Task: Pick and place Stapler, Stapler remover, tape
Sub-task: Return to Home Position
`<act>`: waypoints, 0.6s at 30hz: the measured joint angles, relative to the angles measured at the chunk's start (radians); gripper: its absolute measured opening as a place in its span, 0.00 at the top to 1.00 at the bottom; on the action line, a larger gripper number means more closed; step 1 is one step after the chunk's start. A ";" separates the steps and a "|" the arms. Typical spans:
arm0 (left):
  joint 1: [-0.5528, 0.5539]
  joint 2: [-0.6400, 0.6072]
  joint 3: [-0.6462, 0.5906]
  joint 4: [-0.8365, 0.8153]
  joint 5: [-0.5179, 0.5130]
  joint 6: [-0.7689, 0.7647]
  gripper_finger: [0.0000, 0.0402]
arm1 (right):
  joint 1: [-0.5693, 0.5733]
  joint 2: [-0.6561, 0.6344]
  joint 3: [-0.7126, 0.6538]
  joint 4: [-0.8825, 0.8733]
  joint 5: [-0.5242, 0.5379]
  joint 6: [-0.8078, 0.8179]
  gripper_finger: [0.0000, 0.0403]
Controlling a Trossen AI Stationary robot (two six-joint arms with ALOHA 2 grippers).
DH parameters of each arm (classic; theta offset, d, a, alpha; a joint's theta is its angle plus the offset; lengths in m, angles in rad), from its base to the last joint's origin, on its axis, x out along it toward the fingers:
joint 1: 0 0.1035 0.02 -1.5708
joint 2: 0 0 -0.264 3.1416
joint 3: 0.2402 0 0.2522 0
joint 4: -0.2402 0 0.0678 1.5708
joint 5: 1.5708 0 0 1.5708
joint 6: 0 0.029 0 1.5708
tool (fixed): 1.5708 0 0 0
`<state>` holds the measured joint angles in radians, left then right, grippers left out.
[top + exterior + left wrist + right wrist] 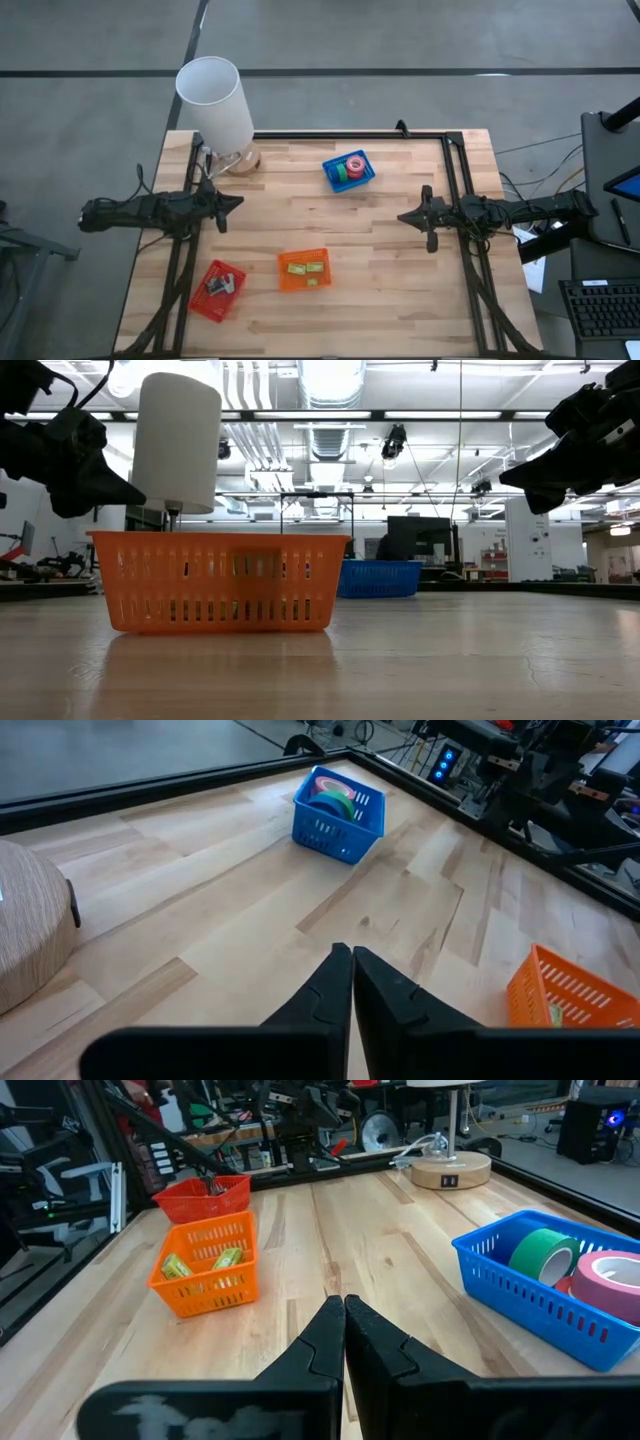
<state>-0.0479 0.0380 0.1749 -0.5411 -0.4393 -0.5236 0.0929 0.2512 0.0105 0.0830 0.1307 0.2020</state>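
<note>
Since everything is binned, sorting is judged done: tape (352,166) in the blue bin (327,171) by the table's (400,285) far edge, small yellow-green packets (305,267) in the orange bin (284,273), staple removers (222,284) in the red bin (203,302). At the side edges, left gripper (236,203) and right gripper (403,215) are held closed, empty.

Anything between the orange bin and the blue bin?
No. High view shows only bare wooden tabletop between the orange slotted plastic bin and the blue plastic bin.

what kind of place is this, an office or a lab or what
Most likely a robotics lab or workshop: a left arm and right arm flank a wooden table, bare ceiling ducts run overhead, and a monitor stands behind.
</note>
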 joint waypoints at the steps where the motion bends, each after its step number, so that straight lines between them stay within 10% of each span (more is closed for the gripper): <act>1: 0.000 0.000 0.000 0.000 0.000 0.000 0.96 | 0.000 0.000 0.000 0.000 0.000 0.000 0.98; 18: -0.001 0.000 0.000 0.000 0.000 0.000 0.96 | 0.000 0.000 0.000 0.000 0.000 0.000 0.98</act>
<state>-0.0486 0.0380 0.1753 -0.5411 -0.4393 -0.5236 0.0930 0.2516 0.0105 0.0830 0.1307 0.2020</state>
